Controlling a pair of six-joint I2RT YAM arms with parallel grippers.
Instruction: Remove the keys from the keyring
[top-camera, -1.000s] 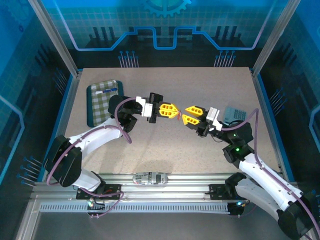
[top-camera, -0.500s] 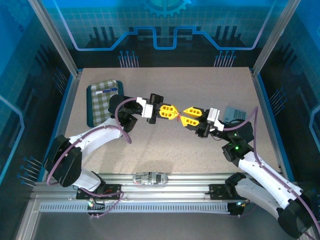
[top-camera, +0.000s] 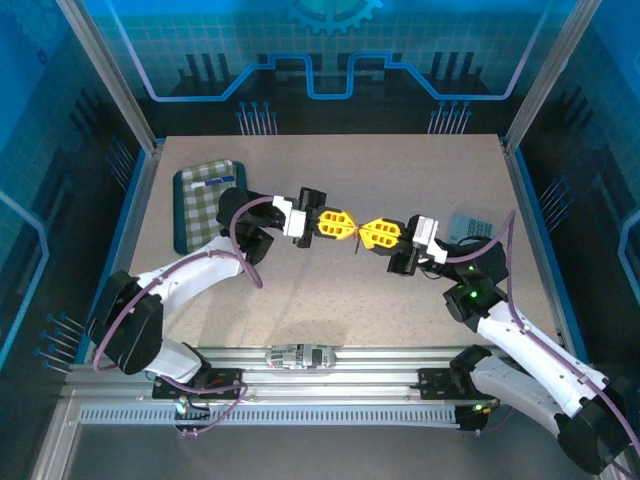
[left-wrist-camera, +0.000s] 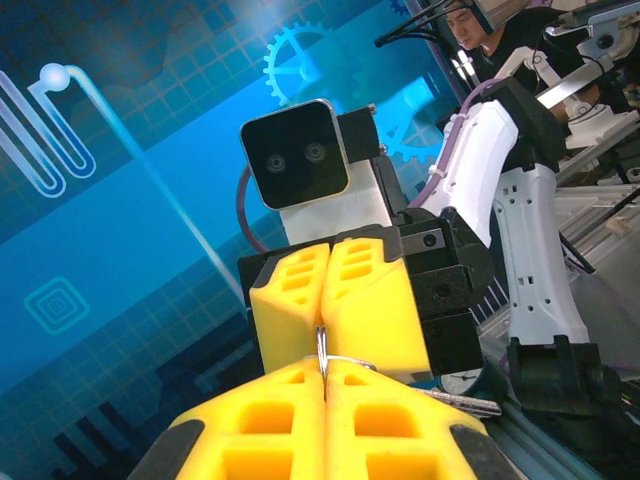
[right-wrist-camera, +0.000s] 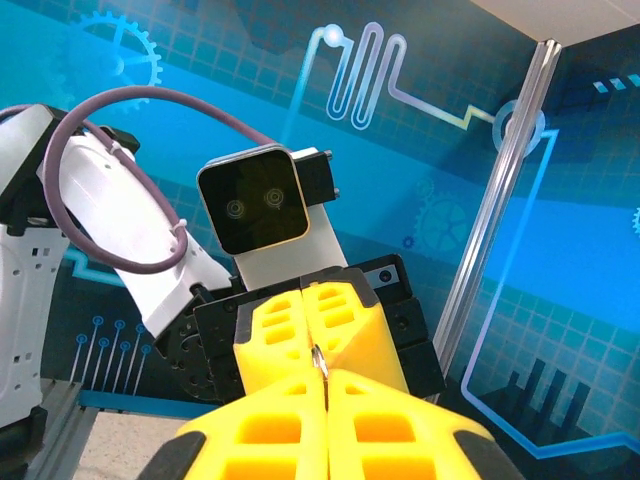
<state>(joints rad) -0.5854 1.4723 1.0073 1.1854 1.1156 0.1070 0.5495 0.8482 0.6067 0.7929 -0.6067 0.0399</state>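
left hand (top-camera: 352, 226) and right hand (top-camera: 365, 232) meet tip to tip above the tabletop (top-camera: 330, 300), both clamped on the keyring (left-wrist-camera: 322, 350).
each hand's yellow fingers are pressed together. in the left wrist view the thin ring shows in the seam where the two hands meet, and the small grey key (left-wrist-camera: 462, 402) sticks out sideways just beside the left hand's fingers.

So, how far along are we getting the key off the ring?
Done: the pickup; the keyring is off the table. In hand: left pincer and right pincer, tip to tip, both pinch shut on it. To do: the key juts out beside them, seemingly not yet off the ring.
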